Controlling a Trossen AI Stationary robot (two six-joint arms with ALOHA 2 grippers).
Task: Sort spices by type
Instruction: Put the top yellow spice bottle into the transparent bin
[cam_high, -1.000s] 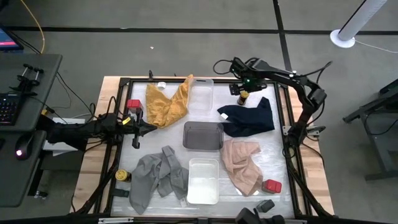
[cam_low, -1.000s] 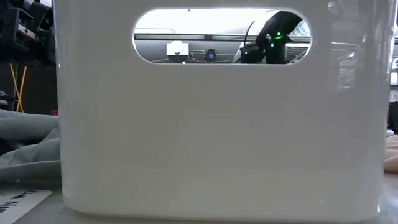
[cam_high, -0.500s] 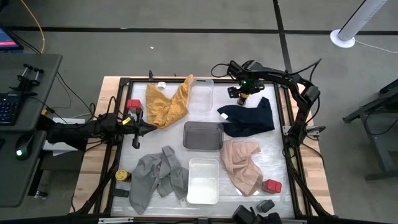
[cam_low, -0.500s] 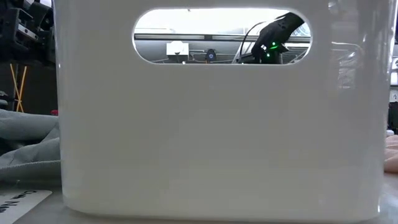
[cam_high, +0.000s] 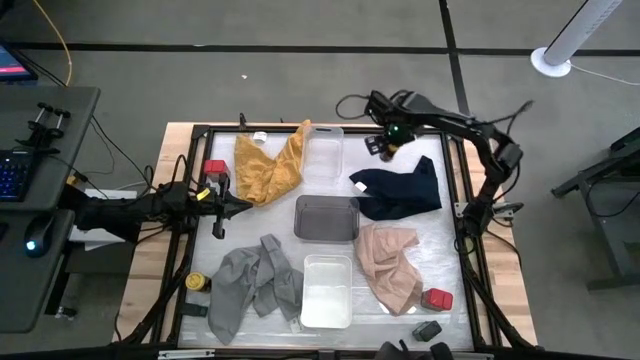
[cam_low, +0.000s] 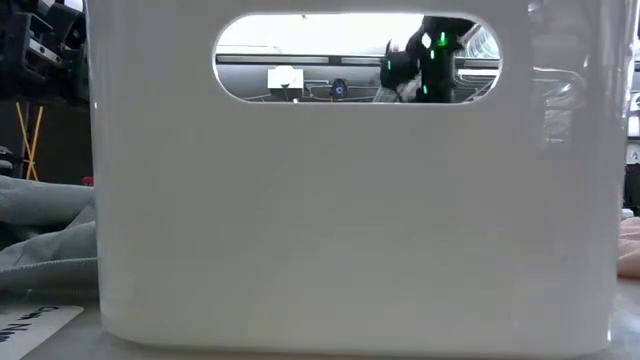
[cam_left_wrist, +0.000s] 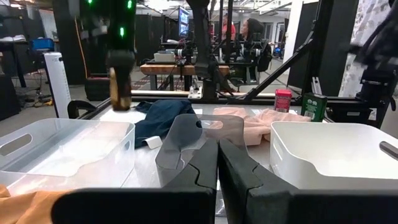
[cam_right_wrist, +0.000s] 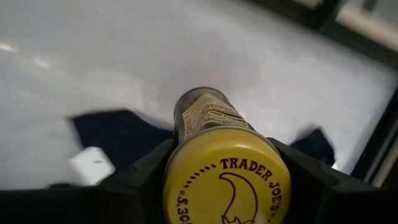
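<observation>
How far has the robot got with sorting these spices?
Barely started, it seems. No spices look grouped yet. The right gripper is shut on a yellow-lidded jar, held above the table's far end. The left gripper waits closed. Still scattered: one red tin, another red tin, a second yellow-lidded jar and a green tin.

High view: straight down over the whole table (cam_high: 190, 215), both arms in frame.
Low view: table height, pressed close to a white tray (cam_low: 350, 220); the room shows only through its handle slot.
Left wrist view: level across the table, toward the grey tray (cam_left_wrist: 62, 146).
Right wrist view: close on a yellow-lidded jar (cam_right_wrist: 224, 180).
Shared: navy cloth (cam_high: 400, 188) (cam_left_wrist: 163, 118).
</observation>
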